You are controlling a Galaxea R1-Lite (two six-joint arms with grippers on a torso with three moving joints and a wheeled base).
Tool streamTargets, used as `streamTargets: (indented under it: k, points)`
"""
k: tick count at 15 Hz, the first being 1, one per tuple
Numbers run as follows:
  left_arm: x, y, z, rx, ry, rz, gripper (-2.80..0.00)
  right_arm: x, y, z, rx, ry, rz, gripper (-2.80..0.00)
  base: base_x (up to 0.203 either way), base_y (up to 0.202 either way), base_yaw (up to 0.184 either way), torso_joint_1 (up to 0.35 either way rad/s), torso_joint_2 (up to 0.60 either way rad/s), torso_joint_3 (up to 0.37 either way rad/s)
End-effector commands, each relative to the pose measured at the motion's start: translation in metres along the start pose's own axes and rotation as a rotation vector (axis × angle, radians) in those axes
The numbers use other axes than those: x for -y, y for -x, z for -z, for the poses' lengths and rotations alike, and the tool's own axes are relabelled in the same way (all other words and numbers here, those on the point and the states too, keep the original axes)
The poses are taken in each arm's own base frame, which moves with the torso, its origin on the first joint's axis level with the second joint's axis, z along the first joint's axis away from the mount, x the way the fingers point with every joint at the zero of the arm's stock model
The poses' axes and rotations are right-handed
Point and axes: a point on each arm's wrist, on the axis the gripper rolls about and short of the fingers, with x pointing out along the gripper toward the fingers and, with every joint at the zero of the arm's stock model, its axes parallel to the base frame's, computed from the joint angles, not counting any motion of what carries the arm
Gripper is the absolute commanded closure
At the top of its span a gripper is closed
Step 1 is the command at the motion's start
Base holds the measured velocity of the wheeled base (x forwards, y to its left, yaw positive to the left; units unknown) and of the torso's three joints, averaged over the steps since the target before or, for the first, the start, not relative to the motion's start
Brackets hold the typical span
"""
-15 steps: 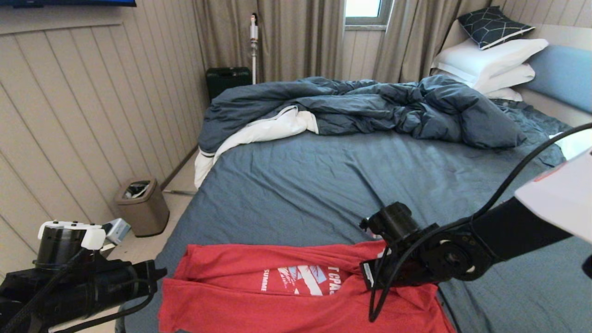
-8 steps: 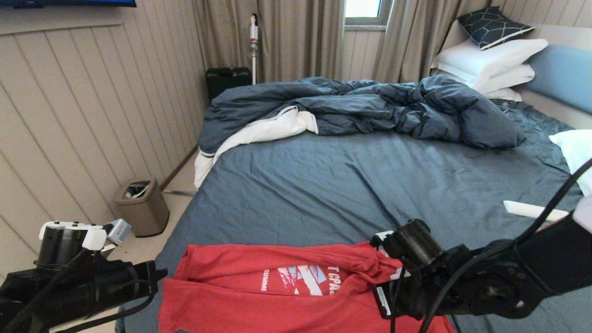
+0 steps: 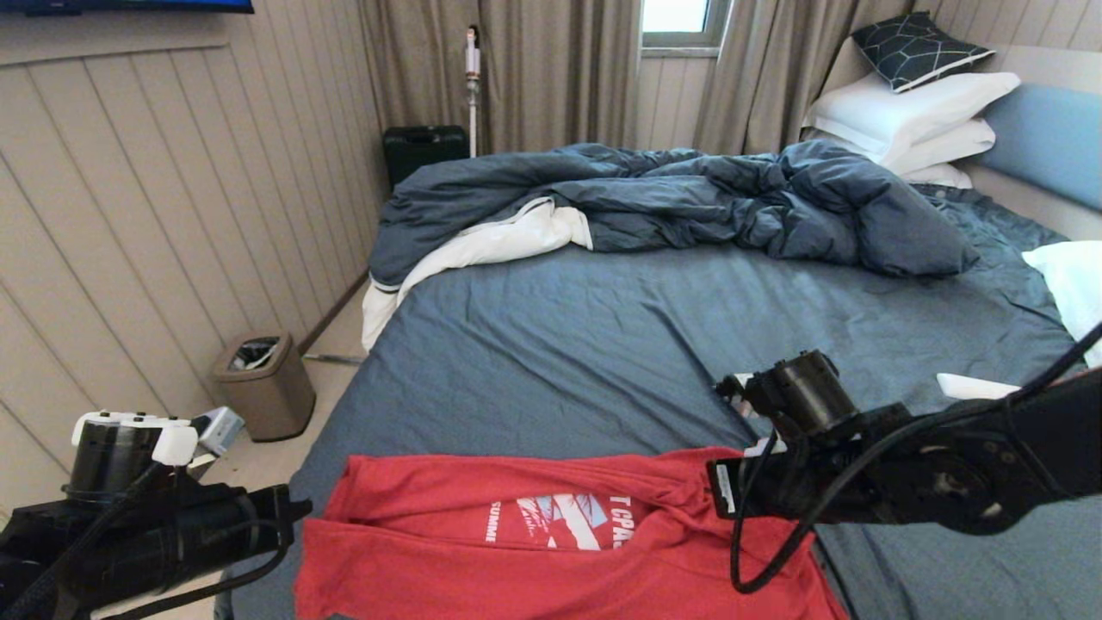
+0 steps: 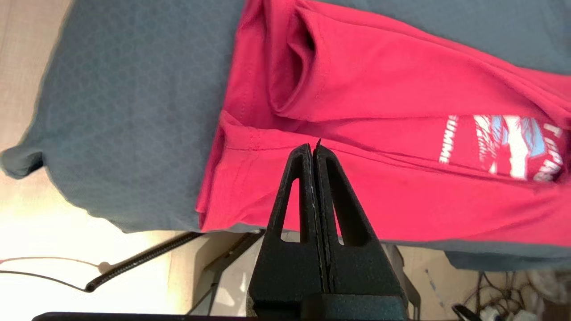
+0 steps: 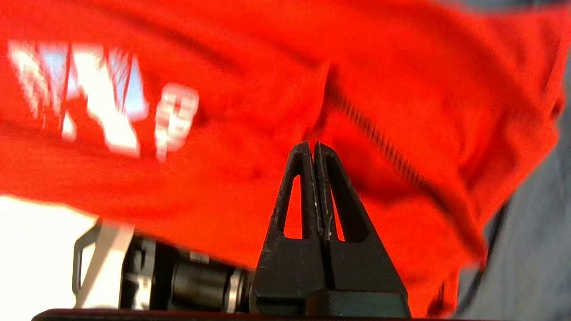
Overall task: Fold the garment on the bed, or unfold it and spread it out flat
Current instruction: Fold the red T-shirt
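The garment (image 3: 551, 551), a red T-shirt with a white and light-blue graphic, lies partly folded at the near edge of the bed (image 3: 620, 362). My right arm's wrist (image 3: 775, 486) reaches in from the right over the shirt's right shoulder; its fingers are hidden in the head view. In the right wrist view my right gripper (image 5: 312, 143) is shut, with the garment (image 5: 250, 133) behind its tips and nothing seen held. My left gripper (image 4: 313, 145) is shut and empty, above the left hem of the garment (image 4: 401, 147). The left arm (image 3: 155, 534) rests low at the near left.
A rumpled dark blue duvet (image 3: 671, 202) lies across the far half of the bed, with white pillows (image 3: 913, 112) at the far right. A flat white object (image 3: 973, 386) lies on the sheet to the right. A waste bin (image 3: 265, 383) stands on the floor beside the bed's left edge.
My right arm dipped toward the near right, then rose and moved a little farther out over the bed. The shirt's left part has stayed as it lay, but the folds at its right end have shifted. The left arm has not moved.
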Motion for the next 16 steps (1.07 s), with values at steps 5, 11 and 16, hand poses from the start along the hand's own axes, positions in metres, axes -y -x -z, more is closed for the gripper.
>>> streamTargets:
  k: [5,11,16]
  points:
    - [0.000,0.000,0.000,0.000,0.003,0.002,0.00,0.005,-0.046,-0.010,-0.056,-0.027,0.043,0.00,0.000,0.000,0.000,0.000,0.00,0.000]
    - [0.001,0.000,0.001,-0.002,0.001,0.004,0.00,0.007,-0.050,0.003,-0.103,-0.026,0.055,0.00,0.000,0.000,0.000,0.000,0.00,0.000]
    - [0.001,0.000,0.001,-0.005,0.000,0.005,0.00,0.012,-0.022,0.044,-0.168,0.005,0.054,0.00,0.000,0.000,0.000,0.000,0.00,0.000]
